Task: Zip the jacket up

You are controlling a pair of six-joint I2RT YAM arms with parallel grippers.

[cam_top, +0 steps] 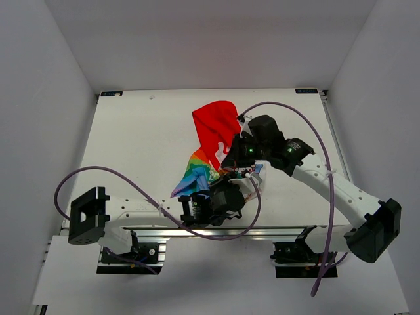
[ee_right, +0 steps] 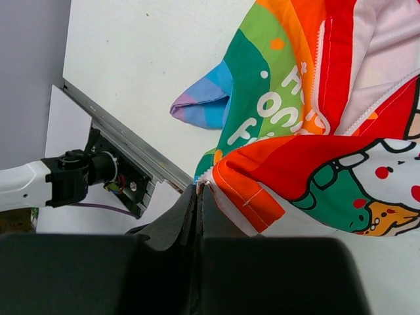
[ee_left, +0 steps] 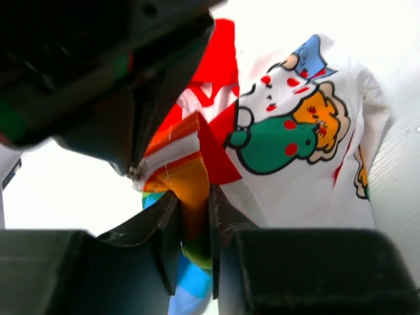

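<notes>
The jacket (cam_top: pixel 213 131) lies bunched mid-table, red hood at the far end and rainbow-striped front (cam_top: pixel 195 176) nearer. My left gripper (cam_top: pixel 230 191) is shut on a fold of the rainbow-striped front (ee_left: pixel 195 210), orange to blue cloth pinched between the jaws. My right gripper (cam_top: pixel 231 167) is just above it. It is shut on the corner of the jacket's zipper edge (ee_right: pixel 199 189), beside the orange-red hem (ee_right: pixel 249 190). In the left wrist view the right gripper's tip (ee_left: pixel 136 169) holds a small metallic zipper piece. The cartoon print (ee_left: pixel 289 128) faces up.
The aluminium rail (ee_right: pixel 125 141) runs along the table's near edge, with the left arm's white link (ee_right: pixel 26 187) above it. Purple cables (cam_top: pixel 308 125) loop over both arms. White walls enclose the table on three sides.
</notes>
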